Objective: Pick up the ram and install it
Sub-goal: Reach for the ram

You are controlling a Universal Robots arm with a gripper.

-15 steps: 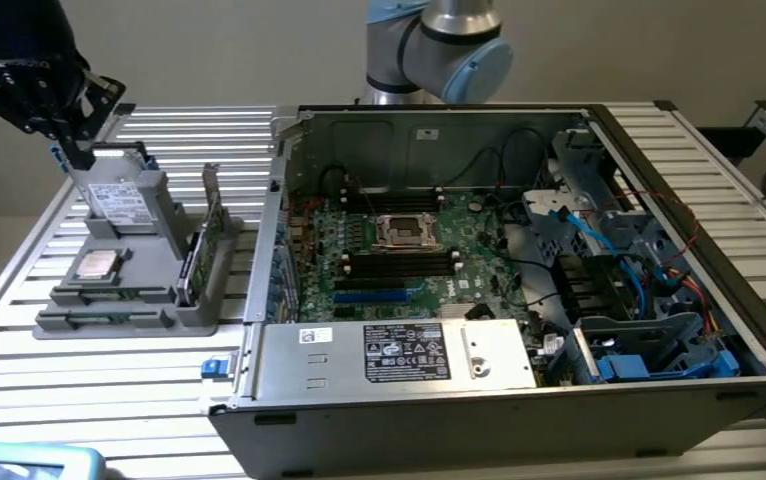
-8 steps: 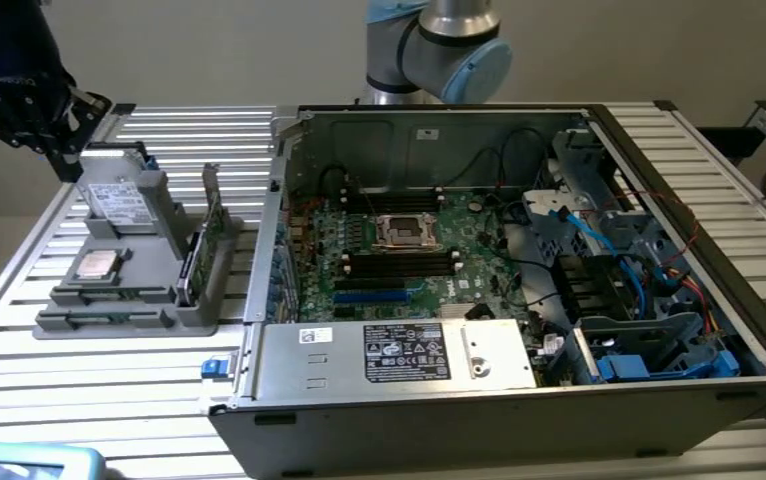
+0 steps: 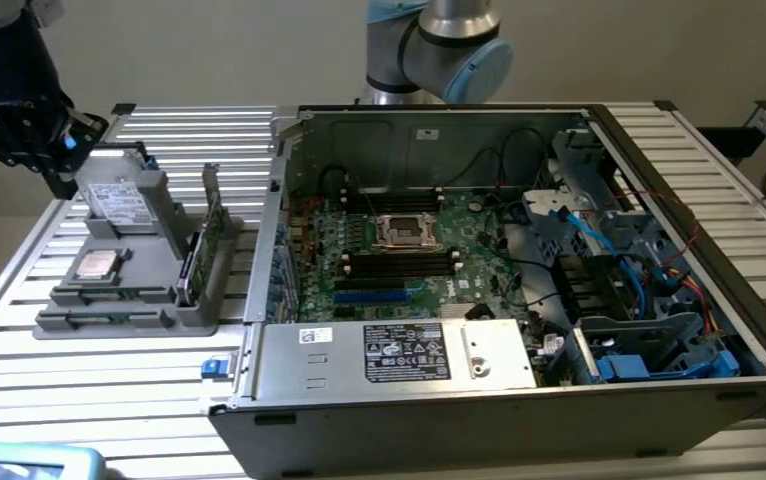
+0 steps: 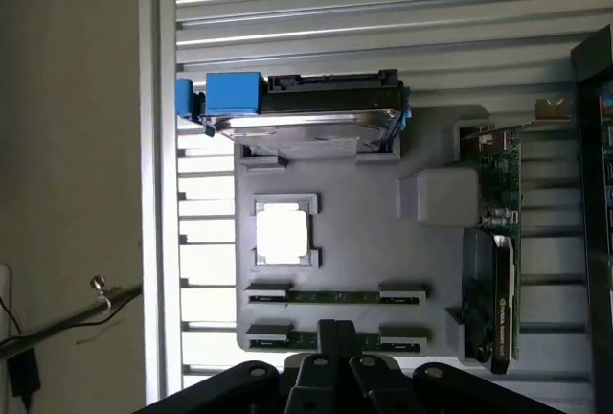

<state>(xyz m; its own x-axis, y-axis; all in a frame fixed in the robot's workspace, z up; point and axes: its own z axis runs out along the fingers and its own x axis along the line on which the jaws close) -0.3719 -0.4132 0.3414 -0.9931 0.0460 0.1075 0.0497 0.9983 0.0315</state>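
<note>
Slatted metal tabletop (image 3: 90, 390) was seen carrying a grey holder (image 4: 364, 270) and an open computer case (image 3: 397, 140). Two ram sticks (image 4: 335, 296) were laid flat in slots at the holder's edge, near the processor chip (image 4: 283, 234). The tool (image 4: 336, 337), its fingers pressed together with nothing gripped, was held above the holder.

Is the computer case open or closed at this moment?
Open: the upper side of the computer case is uncovered, and the motherboard inside shows.
</note>
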